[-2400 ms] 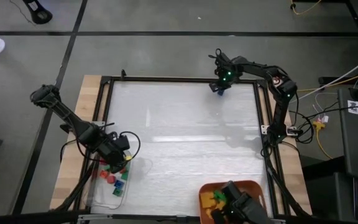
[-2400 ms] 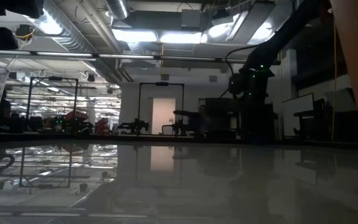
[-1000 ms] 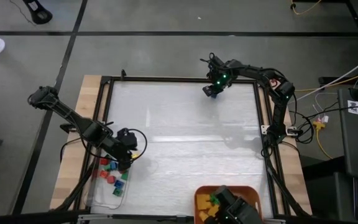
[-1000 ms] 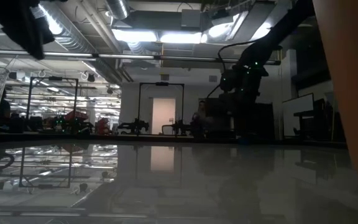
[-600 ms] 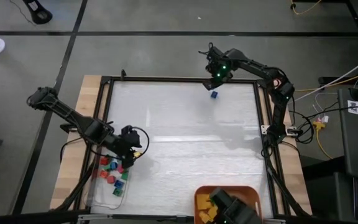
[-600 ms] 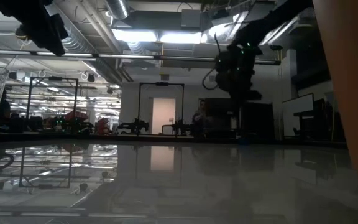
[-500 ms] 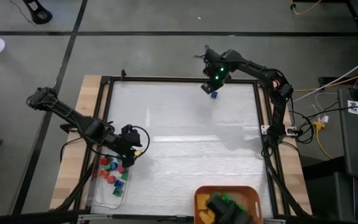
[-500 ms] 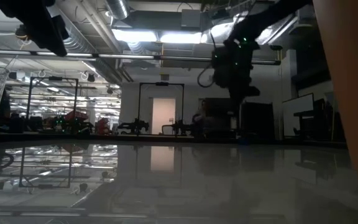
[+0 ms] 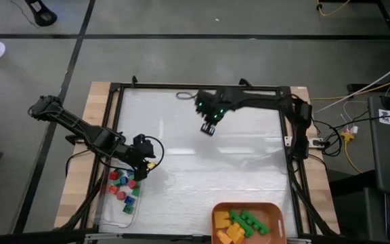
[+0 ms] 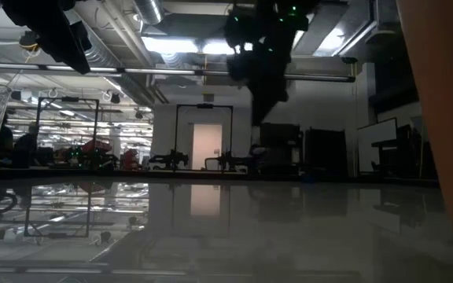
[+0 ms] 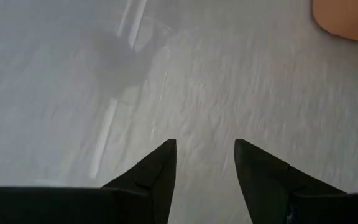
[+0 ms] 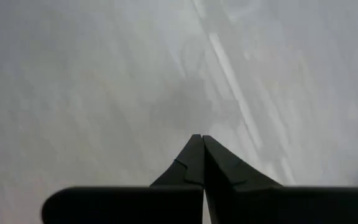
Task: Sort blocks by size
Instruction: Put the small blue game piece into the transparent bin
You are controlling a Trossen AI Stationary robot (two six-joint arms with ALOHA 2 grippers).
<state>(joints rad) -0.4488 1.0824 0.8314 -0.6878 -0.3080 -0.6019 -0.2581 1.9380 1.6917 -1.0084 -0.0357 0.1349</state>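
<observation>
Blocks, small coloured plastic studded bricks (image 9: 122,191), lie beside the half-spread, empty left gripper (image 9: 143,169); the right gripper (image 9: 208,128), pressed together and empty, has swung inward after dropping a blue brick.

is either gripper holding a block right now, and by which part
No. The left gripper has open fingers with only bare table between them; the right gripper is shut on nothing.

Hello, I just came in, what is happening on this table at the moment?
Two robot arms are sorting toy blocks. The left gripper hovers, open and empty, beside a clear tray holding small red, green and blue blocks at the table's left front. The right gripper is shut and empty, stretched over the bare middle of the white table. An orange tray at the front edge holds longer green and yellow blocks.
</observation>
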